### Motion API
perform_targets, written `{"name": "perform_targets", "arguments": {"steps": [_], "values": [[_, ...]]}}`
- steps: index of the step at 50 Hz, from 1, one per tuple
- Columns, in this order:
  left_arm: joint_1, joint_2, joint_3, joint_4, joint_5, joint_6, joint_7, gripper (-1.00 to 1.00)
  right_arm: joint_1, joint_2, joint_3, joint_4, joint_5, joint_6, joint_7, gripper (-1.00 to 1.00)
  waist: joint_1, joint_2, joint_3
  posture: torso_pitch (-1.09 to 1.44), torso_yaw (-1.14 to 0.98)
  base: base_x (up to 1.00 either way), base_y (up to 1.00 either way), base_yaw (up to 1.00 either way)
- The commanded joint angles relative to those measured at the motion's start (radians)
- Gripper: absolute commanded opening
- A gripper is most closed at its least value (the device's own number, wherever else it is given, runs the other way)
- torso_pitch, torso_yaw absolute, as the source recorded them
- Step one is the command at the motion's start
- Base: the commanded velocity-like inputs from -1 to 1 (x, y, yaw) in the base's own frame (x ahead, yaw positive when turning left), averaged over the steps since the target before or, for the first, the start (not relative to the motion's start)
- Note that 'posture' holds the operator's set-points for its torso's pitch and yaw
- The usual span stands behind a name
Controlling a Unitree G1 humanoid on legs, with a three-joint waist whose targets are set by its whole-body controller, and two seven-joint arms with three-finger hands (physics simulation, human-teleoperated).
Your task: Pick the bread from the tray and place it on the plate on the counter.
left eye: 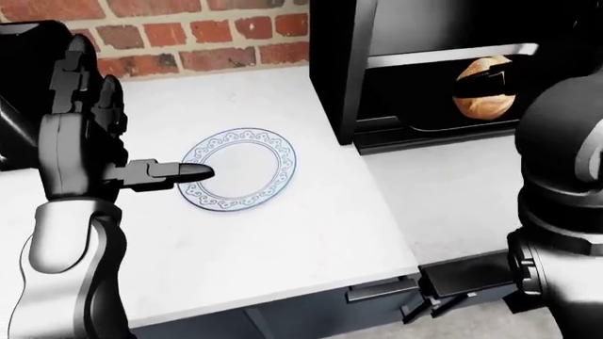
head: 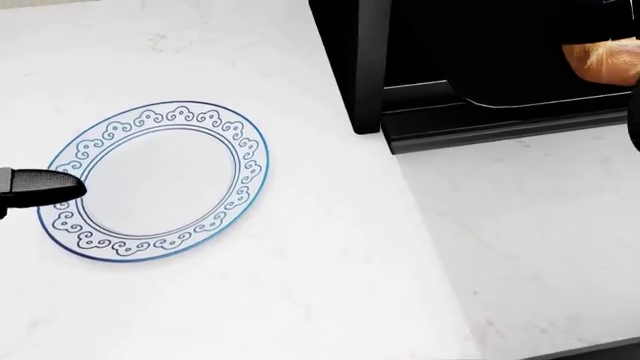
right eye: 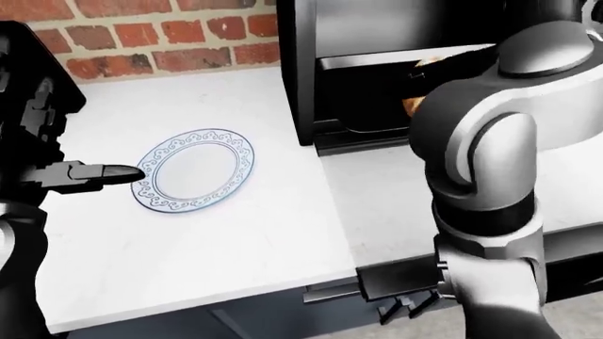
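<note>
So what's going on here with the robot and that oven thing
The robot is after the bread, which sits on a dark tray inside the open black oven. Its right arm reaches in toward it; a dark finger of the hand shows at the bread, but a grip can't be confirmed. The left hand hangs over the counter, one fingertip above the rim of the empty plate.

On the white counter [left eye: 283,240] below a brick wall [left eye: 189,35] lies the blue-rimmed plate [left eye: 240,178], the left hand [left eye: 90,152] pointing one dark fingertip [left eye: 193,172] over its left rim — right of it, golden bread [left eye: 486,95] sits in the black oven [left eye: 424,70].
</note>
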Motion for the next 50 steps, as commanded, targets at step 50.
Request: {"name": "perform_targets", "arguments": {"steps": [50], "values": [[0.003, 0.010, 0.020, -0.035, 0.003, -0.040, 0.000, 1.00, 0.072, 0.267, -0.231, 0.065, -0.131, -0.284, -0.052, 1.00, -0.002, -0.002, -0.039, 0.00, 0.00, 0.00, 0.00, 0.00]]}}
